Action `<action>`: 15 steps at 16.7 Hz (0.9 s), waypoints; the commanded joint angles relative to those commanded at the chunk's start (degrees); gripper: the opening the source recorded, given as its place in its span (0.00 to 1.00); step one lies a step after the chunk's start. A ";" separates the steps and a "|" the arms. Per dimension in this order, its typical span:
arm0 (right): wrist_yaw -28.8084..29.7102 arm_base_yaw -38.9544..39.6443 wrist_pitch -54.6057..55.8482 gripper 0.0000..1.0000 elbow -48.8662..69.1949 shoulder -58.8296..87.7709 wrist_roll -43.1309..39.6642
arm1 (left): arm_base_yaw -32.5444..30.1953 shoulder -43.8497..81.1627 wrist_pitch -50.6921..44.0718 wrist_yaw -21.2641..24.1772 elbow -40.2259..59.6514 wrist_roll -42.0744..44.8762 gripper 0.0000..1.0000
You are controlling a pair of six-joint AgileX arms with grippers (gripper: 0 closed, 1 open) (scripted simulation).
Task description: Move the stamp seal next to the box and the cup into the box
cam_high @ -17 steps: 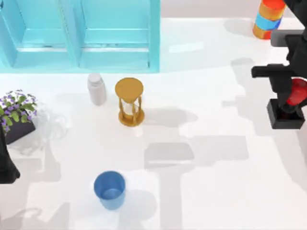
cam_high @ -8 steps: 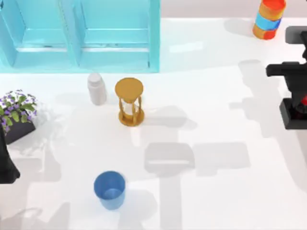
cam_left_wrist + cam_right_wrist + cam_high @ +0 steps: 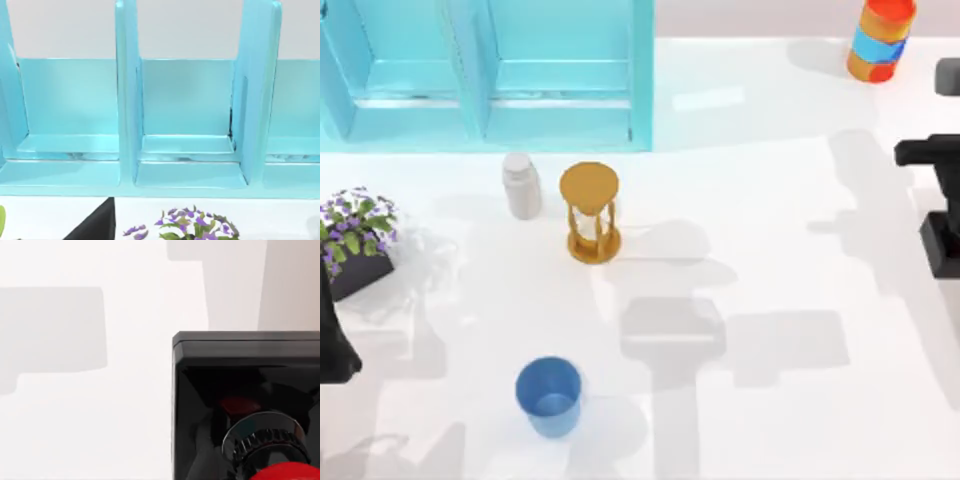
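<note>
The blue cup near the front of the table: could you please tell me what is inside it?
Seen from above, the blue cup stands upright and open on the white table, with only its own blue floor and inner wall showing. Nothing lies inside. Its underside against the table is covered.

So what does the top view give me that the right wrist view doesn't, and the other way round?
Top view: the blue cup, hourglass, white bottle, flower pot, striped cylinder, cyan box, and the left arm parked at the table's left edge. Right wrist view: the stamp seal's red knob and metal collar. Both: the stamp seal's black base and the white table; in the top view the right gripper sits over it at the right edge.
</note>
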 joint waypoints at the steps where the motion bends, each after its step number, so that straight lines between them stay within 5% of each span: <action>1: 0.00 0.00 1.32 0.00 -1.31 0.07 0.01 | 0.00 0.00 0.00 0.00 0.00 0.00 1.00; 11: -0.01 -0.03 13.51 0.00 -12.79 0.90 0.09 | 0.00 0.00 0.00 0.00 0.00 0.00 1.00; 15: -0.01 -0.03 13.51 0.30 -12.79 0.90 0.09 | 0.00 0.00 0.00 0.00 0.00 0.00 1.00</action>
